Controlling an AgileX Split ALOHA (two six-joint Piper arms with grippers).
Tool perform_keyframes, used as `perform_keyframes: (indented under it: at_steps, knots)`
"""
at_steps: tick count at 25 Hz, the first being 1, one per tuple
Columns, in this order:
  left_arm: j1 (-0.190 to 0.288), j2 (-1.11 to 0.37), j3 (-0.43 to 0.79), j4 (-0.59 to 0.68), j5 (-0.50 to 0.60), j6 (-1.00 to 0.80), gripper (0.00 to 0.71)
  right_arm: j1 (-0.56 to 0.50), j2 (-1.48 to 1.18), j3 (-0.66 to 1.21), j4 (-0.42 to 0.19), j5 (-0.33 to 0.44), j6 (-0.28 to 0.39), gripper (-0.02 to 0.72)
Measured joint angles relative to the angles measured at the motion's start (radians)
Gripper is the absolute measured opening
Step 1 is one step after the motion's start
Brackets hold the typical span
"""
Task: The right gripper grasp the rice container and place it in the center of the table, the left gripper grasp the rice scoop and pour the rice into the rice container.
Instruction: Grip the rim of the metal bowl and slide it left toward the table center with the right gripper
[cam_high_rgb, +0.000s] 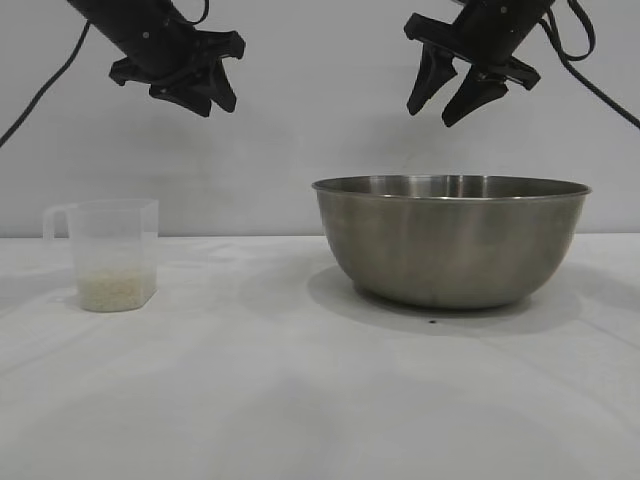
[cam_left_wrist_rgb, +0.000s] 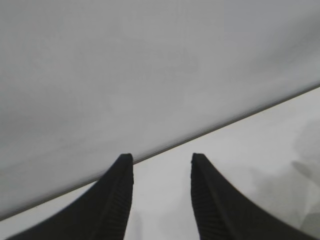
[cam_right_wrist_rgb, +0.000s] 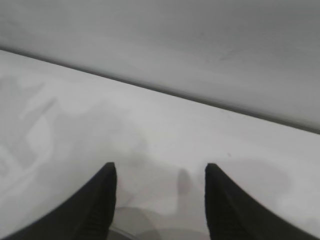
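Standing at the table's left, the light, rigid rice scoop offers its handle beneath the part-open left gripper, while the smooth, slippery steel rice container, right, suits a rim grip under the empty, wider-open right gripper.

A brushed steel bowl and a translucent plastic scoop. The white counter looks matte and smooth.

A plain pale grey wall rises behind, evenly lit, with soft shadows below.
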Motion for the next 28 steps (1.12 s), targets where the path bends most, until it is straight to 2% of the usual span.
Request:
perform_keyframes:
  at_steps: [9, 13, 16, 18, 23, 28]
  knots:
    - [0.000, 0.000, 0.000, 0.000, 0.008, -0.003, 0.230, 0.000, 0.000, 0.000, 0.000, 0.007, 0.000, 0.364]
    - [0.000, 0.000, 0.000, 0.000, 0.025, -0.003, 0.230, 0.000, -0.002, 0.000, 0.000, 0.041, 0.009, 0.364]
    - [0.000, -0.002, 0.000, 0.026, 0.057, -0.014, 0.230, -0.006, -0.032, 0.000, -0.042, 0.074, 0.052, 0.364]
    - [0.000, -0.014, 0.000, 0.094, 0.080, -0.078, 0.230, -0.019, -0.060, 0.000, -0.076, 0.106, 0.083, 0.364]
    - [0.000, -0.056, 0.000, 0.333, 0.140, -0.287, 0.230, -0.070, -0.117, -0.002, -0.110, 0.191, 0.150, 0.364]
    - [0.000, -0.058, 0.000, 0.393, 0.167, -0.340, 0.230, -0.073, -0.130, -0.002, -0.179, 0.346, 0.210, 0.364]
